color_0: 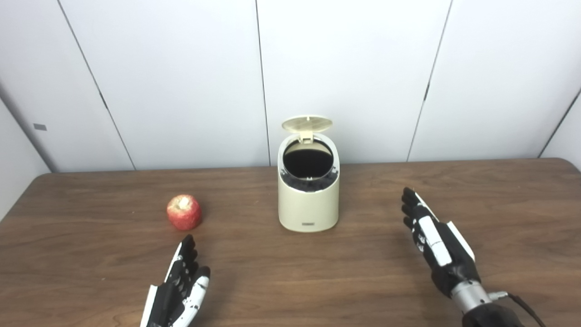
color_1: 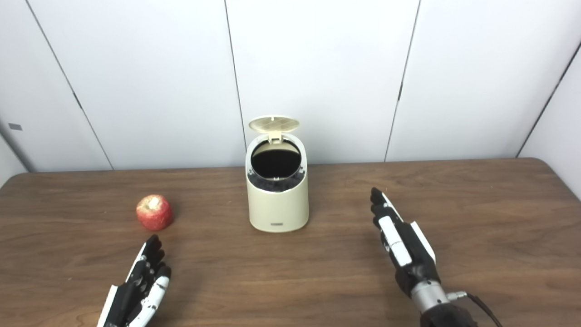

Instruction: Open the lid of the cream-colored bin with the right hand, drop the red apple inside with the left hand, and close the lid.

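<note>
Bin: the cream-colored bin (color_0: 308,200) stands upright near the middle of the counter (color_0: 499,190), its front label facing us.

Lid: the lid (color_0: 307,123) is tipped up and back on its hinge at the rear, so the dark round mouth is fully exposed. I'd say the opening step is done.

Apple: the red apple (color_0: 184,212) sits on the bare wood to the left of the bin, clearly apart from it, stem dimple up, touched by nothing.

Left hand: the left hand (color_0: 181,284) rests low by the near edge, just short of the apple and a little to its right. Its fingers are stretched out and loosely spread toward the fruit; it holds nothing.

Right hand: the right hand (color_0: 431,238) lies to the right of the bin and well clear of it, edge-on, fingers straight and close together, empty.

Step in hand: by my reading, fetching the apple, with the right hand standing by.

Next move calls for: the left hand to go forward and slightly left, curl around the apple's sides, lift it, then carry it right and up over the rim before letting go.

Care needed: the apple is round and could roll if nudged; the raised lid sits just behind the mouth, so coming in from the front looks safest.
</note>
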Action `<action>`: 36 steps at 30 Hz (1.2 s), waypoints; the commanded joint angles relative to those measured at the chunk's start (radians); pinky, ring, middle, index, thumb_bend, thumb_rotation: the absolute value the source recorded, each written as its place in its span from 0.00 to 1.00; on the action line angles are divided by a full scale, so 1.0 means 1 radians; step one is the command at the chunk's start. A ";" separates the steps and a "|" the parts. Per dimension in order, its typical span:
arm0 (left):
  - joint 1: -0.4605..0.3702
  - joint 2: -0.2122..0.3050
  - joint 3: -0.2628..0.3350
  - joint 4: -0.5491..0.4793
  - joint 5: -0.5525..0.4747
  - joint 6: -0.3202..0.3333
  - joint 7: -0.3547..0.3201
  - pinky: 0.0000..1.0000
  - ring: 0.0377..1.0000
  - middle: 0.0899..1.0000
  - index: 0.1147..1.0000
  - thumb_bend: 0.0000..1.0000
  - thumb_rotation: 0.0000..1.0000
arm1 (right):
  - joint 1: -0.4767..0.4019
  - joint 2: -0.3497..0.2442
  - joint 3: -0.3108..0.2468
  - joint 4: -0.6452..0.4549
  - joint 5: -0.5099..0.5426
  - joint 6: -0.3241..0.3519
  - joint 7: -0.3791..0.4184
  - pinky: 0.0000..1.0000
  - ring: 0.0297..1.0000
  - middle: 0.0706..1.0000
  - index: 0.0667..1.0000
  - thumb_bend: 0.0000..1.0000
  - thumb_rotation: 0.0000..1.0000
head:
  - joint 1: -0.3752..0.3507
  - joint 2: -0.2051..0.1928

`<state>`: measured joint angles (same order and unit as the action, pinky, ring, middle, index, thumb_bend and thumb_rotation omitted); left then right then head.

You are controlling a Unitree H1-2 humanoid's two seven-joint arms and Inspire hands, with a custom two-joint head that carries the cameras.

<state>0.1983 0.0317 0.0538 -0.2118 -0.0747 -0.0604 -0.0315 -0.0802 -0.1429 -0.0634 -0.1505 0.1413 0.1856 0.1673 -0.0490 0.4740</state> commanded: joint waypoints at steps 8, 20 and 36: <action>0.019 0.024 0.010 -0.011 0.010 -0.010 -0.012 1.00 1.00 1.00 1.00 0.19 0.32 | 0.042 0.041 -0.007 -0.017 0.047 -0.162 -0.001 1.00 1.00 1.00 1.00 0.67 1.00 | -0.004 0.008; 0.023 0.011 0.005 -0.036 0.030 0.007 -0.008 1.00 1.00 1.00 1.00 0.24 0.33 | 0.085 0.047 -0.034 0.058 0.059 -0.283 -0.004 1.00 1.00 1.00 1.00 0.57 1.00 | 0.118 0.042; 0.035 -0.026 -0.011 -0.092 0.052 0.050 0.039 1.00 0.99 1.00 1.00 0.58 0.29 | 0.111 0.003 -0.038 -0.014 0.067 -0.221 -0.010 1.00 1.00 1.00 1.00 0.62 0.98 | 0.304 0.029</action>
<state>0.2033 0.0202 0.0495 -0.2573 -0.0478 -0.0037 -0.0039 0.0446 -0.1320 -0.0987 -0.1228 0.1985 -0.0283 0.1603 0.2531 0.5031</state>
